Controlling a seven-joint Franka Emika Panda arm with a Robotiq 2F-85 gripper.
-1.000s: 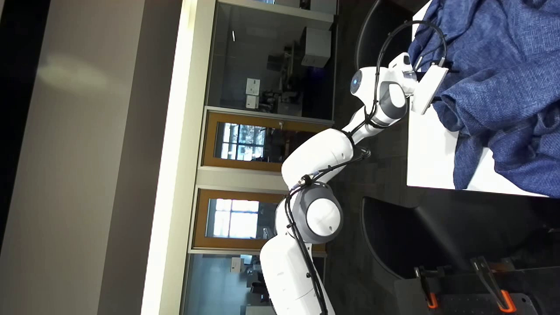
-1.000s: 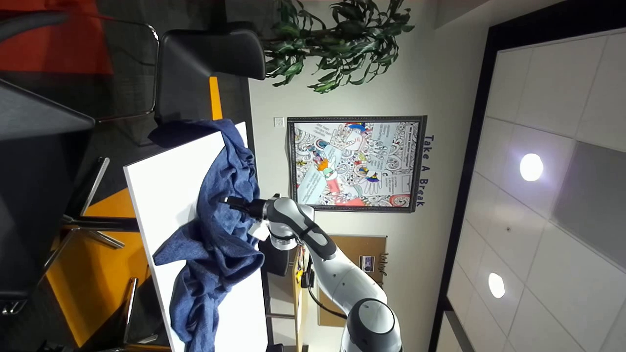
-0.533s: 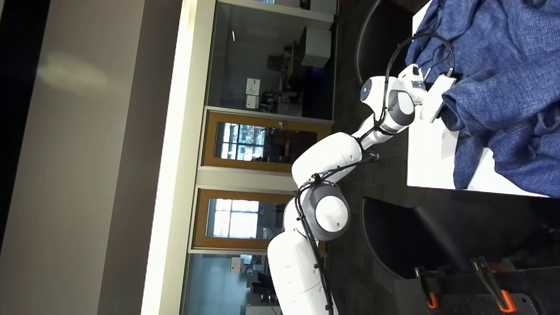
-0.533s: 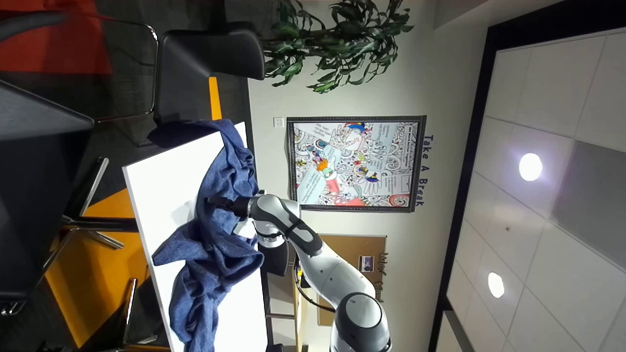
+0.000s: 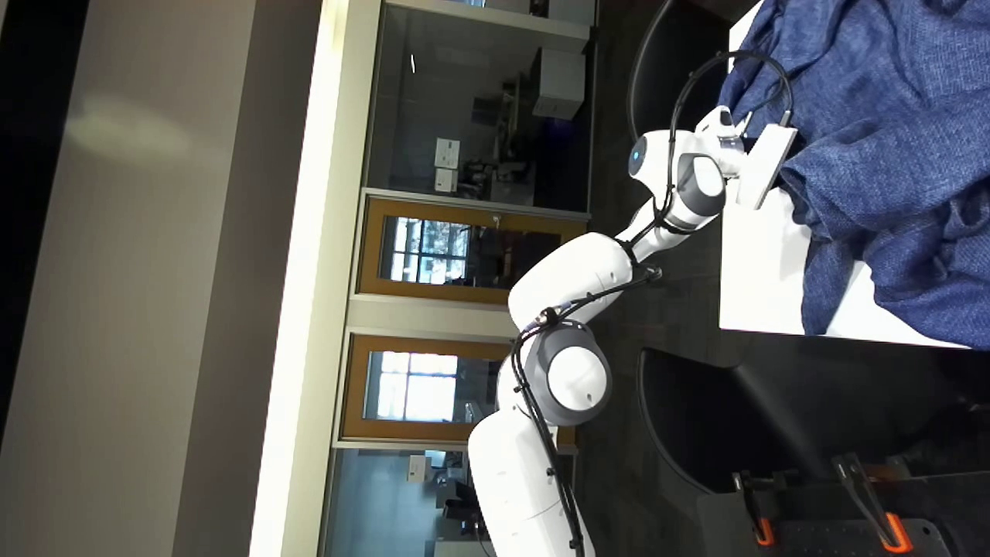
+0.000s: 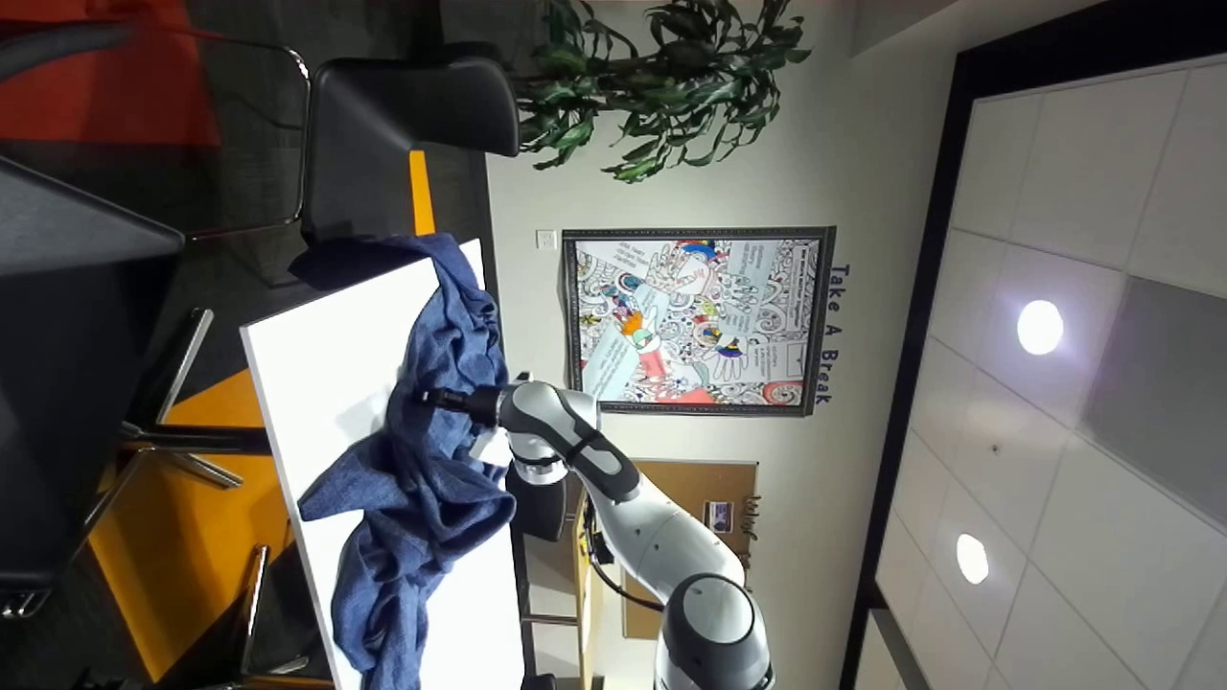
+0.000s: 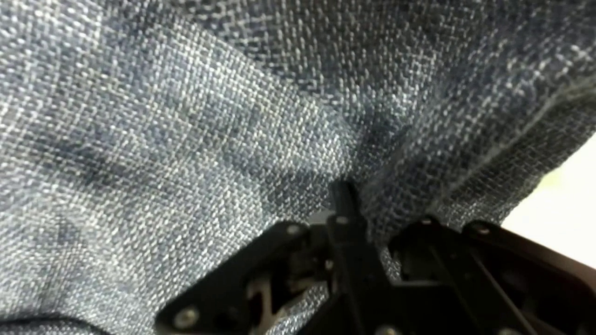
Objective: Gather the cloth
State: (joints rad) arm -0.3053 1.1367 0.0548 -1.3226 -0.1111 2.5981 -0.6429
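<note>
White bench [image 6: 321,345] amid black chairs [image 6: 422,105], rumpled navy cloth [image 6: 436,484] across its top and over one edge, cropped in both exterior views, tool [image 7: 372,204] clamped on a fold, one fingertip hidden behind it.

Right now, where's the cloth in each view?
In an exterior view: cloth, upper right, running out of frame.
In an exterior view: cloth, left of centre, reaching bottom edge.
Wrist view: cloth fills most of it.
Shared landmark: white table, probably the wrist view's pale patch.
</note>
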